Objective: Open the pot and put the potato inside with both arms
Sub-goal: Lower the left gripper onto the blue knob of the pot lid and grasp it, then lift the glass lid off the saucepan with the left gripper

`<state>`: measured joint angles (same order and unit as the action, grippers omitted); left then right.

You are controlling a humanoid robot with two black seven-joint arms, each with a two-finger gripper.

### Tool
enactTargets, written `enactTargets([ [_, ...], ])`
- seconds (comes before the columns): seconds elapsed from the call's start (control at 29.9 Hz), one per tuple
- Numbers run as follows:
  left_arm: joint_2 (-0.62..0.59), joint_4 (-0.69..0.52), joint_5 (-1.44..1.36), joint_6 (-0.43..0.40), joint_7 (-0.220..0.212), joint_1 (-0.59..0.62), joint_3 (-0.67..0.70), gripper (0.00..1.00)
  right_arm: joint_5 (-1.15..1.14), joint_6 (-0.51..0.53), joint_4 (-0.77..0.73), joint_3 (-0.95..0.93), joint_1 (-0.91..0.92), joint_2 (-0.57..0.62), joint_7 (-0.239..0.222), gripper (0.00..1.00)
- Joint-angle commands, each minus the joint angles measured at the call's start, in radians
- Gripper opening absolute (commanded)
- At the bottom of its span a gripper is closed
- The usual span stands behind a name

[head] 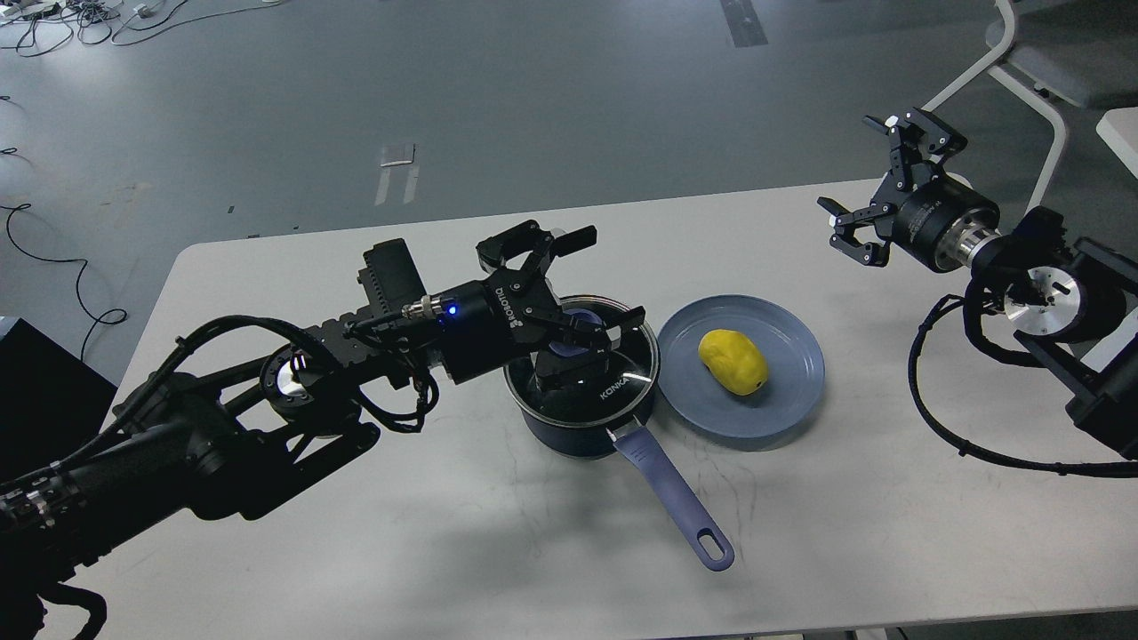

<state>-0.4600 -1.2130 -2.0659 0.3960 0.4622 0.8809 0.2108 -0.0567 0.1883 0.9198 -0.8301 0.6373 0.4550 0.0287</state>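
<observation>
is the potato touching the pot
Apart. In the head view the potato lies on the blue plate, and a strip of plate and bare table shows between it and the pot.

The white table (498, 551) carries the pot (582, 418) and a blue plate (711, 404).

Hidden and cut-off parts of the tabletop scene.
Your left gripper (594, 283) covers most of the purple knob (582, 322) and part of the glass lid (613, 378). The chair (1040, 62) and both arms run off the frame's edges.
</observation>
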Motion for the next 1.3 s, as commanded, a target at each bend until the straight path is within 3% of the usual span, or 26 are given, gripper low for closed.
enactTargets([
  [0.0, 0.010, 0.064, -0.091, 0.000, -0.001, 0.020, -0.047, 0.99, -0.002, -0.001, -0.001, -0.001, -0.001, 0.002, 0.000, 1.00],
  [0.4, 0.119, 0.161, -0.074, -0.017, 0.006, 0.020, -0.067, 0.99, -0.002, -0.009, -0.001, 0.000, -0.007, 0.011, 0.000, 1.00],
  [0.57, 0.129, 0.175, -0.040, -0.077, 0.007, 0.027, -0.082, 0.99, -0.002, -0.010, -0.001, 0.000, -0.018, 0.011, 0.000, 1.00],
  [1.27, 0.136, 0.283, 0.093, -0.078, 0.026, 0.021, -0.110, 0.99, -0.002, -0.010, -0.018, 0.003, -0.022, 0.010, 0.002, 1.00],
])
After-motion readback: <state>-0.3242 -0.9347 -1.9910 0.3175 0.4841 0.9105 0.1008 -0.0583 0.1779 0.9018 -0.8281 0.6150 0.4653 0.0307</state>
